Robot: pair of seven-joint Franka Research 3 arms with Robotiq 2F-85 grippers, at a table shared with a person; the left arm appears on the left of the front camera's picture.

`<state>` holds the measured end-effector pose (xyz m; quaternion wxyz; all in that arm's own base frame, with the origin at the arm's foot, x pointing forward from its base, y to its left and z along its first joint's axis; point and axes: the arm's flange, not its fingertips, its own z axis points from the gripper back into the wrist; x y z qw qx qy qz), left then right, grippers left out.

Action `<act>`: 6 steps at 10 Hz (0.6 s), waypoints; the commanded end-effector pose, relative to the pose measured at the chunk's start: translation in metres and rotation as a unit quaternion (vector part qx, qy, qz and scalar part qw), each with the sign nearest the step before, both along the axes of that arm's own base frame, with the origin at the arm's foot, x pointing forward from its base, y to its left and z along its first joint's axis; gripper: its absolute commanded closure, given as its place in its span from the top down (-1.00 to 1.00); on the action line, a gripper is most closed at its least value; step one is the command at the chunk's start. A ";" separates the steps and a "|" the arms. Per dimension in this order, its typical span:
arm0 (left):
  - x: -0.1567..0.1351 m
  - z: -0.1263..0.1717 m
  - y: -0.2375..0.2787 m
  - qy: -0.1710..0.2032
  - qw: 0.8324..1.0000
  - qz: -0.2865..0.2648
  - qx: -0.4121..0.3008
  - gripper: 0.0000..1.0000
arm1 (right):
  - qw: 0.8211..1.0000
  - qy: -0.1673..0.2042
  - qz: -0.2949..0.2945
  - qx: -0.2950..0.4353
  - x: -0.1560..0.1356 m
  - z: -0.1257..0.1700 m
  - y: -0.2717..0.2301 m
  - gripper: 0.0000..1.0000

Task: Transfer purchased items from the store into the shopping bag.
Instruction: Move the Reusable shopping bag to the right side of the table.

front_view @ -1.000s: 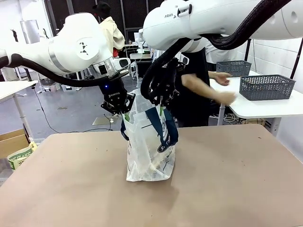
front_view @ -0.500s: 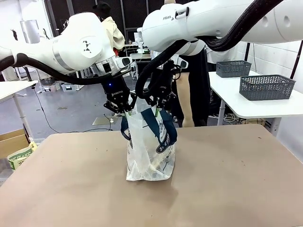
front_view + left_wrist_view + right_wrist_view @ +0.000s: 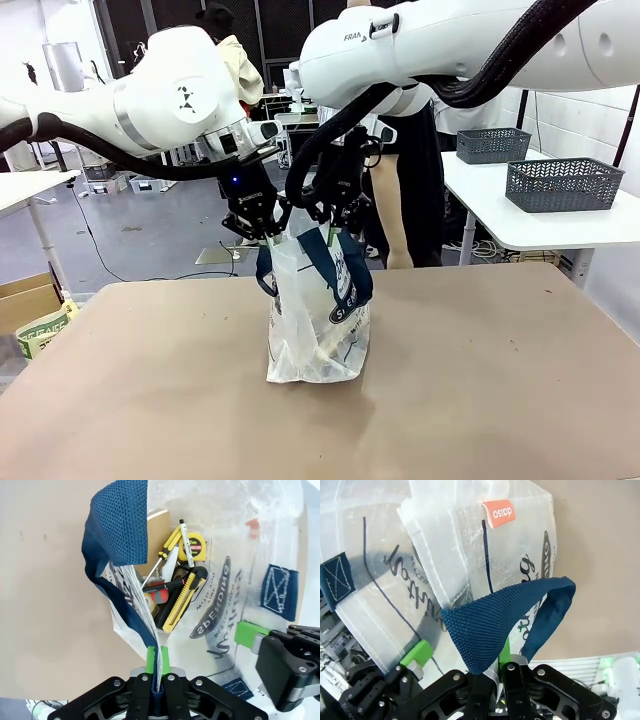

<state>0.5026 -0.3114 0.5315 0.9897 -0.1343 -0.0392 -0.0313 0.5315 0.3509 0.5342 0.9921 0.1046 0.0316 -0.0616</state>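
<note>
The shopping bag stands upright on the brown table, translucent white with navy handles and lettering. My left gripper is shut on the bag's left rim, and my right gripper is shut on its right rim. In the left wrist view the left gripper pinches the rim beside a navy strap. Purchased items lie inside: a yellow tape measure, a yellow utility knife and a tan pack. The right gripper pinches rim and navy strap. The store, a dark grey basket, sits on the side table.
A second grey basket stands farther back on the white side table. A person stands behind the bag at the far edge. A cardboard box sits on the floor at the left. Bare tabletop surrounds the bag.
The person's arm, stretched toward the side table a second ago, has drawn back to the body. Both grippers drew slightly closer together while keeping hold of the bag's rim.
</note>
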 end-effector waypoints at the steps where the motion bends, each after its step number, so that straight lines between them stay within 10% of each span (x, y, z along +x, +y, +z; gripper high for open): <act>1: -0.001 0.003 -0.007 -0.027 0.999 -0.027 -0.008 -1.00 | 1.000 0.011 0.018 0.003 0.005 0.001 0.009 -1.00; 6: -0.004 0.005 -0.009 -0.040 0.998 -0.044 -0.015 -1.00 | 1.000 0.017 0.018 0.006 0.011 0.001 0.010 -1.00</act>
